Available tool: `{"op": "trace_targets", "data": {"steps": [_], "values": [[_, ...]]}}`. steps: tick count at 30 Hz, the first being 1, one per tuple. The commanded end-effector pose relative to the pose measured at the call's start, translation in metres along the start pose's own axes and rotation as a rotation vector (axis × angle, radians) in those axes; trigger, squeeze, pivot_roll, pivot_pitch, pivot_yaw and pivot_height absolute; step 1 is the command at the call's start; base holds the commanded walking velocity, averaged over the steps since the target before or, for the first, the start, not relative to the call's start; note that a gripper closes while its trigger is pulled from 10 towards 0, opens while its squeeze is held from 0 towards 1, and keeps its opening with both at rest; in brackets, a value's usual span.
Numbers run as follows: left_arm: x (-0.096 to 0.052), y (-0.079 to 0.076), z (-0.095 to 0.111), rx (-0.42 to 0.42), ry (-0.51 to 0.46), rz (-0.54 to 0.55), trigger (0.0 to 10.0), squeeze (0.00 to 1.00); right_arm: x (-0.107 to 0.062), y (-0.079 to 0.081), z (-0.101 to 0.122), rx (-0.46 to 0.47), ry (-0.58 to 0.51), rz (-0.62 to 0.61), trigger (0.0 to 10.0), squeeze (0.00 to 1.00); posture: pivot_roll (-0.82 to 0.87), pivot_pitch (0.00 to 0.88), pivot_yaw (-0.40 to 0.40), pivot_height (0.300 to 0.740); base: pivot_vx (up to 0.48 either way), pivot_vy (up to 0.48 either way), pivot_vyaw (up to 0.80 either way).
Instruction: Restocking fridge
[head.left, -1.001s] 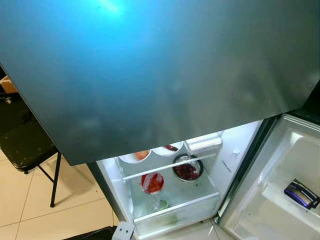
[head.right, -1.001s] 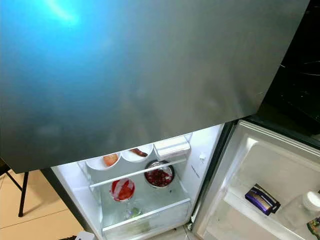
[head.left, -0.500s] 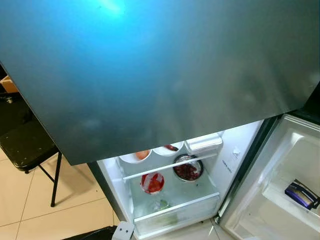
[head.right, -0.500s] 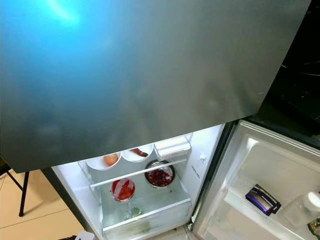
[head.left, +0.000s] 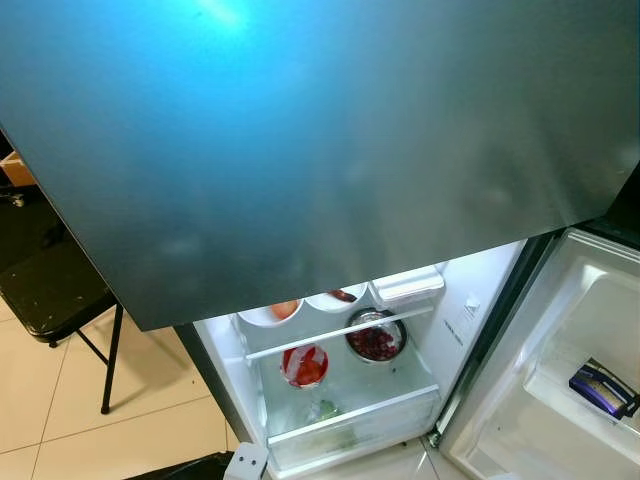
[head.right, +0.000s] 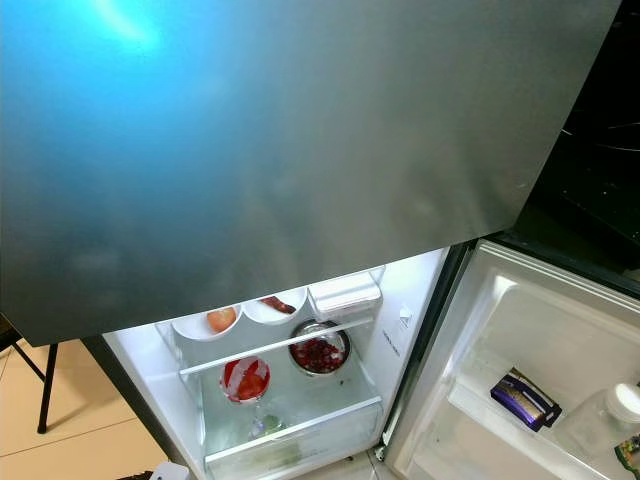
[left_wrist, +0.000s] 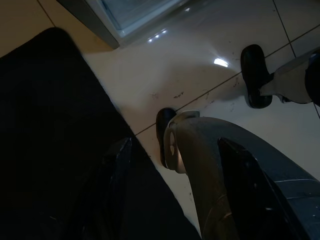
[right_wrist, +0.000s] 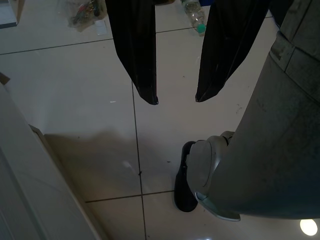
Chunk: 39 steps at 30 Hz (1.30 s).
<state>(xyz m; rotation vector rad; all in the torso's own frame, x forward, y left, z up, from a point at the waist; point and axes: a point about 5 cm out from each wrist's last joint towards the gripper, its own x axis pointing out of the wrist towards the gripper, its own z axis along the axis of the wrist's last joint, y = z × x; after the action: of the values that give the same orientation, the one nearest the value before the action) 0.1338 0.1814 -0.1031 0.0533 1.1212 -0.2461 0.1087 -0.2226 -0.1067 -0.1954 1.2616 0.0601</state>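
Overhead, the broad dark-grey upper door of the fridge (head.left: 320, 150) looms, and below it the lit white lower compartment (head.left: 340, 380) stands open with its white door (head.right: 520, 370) swung out to the robot's right. Both arms hang idle by the legs over the pale tiled floor (right_wrist: 75, 100), so every shelf lies up and forward of the pincers. The right gripper (right_wrist: 175, 97) points down at the tiles with its two long black fingers spread and nothing between them; the left gripper (left_wrist: 175, 195) hangs in shade with its fingers apart and apparently empty, though the gloom makes that hard to confirm. On the shelves sit two white bowls (head.left: 285, 312), a round steel bowl of dark red fruit (head.left: 376, 338) and a red-lidded container (head.left: 304, 364); a dark purple packet (head.right: 523, 398) lies in the door's tray, long axis slanting along it. That door tray lies on the right arm's side, so the right arm is probably nearer for anything placed there. No item for restocking is held yet.
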Motion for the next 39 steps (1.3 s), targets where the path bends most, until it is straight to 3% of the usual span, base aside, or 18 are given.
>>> {"op": "trace_targets", "data": {"steps": [1,39], "values": [[0.001,-0.0057,-0.0036,-0.012,0.013,-0.011,10.0,0.0,0.0,0.0004,-0.0022,0.012,0.009,-0.003,10.0,0.0,0.01,0.0,-0.024,0.74,0.0,0.0,0.0],[0.001,-0.0067,-0.0053,-0.013,0.017,-0.012,10.0,0.0,0.0001,0.0018,-0.0027,0.004,0.012,0.004,10.0,0.0,0.01,0.0,-0.024,0.74,0.0,0.0,0.0]]}}
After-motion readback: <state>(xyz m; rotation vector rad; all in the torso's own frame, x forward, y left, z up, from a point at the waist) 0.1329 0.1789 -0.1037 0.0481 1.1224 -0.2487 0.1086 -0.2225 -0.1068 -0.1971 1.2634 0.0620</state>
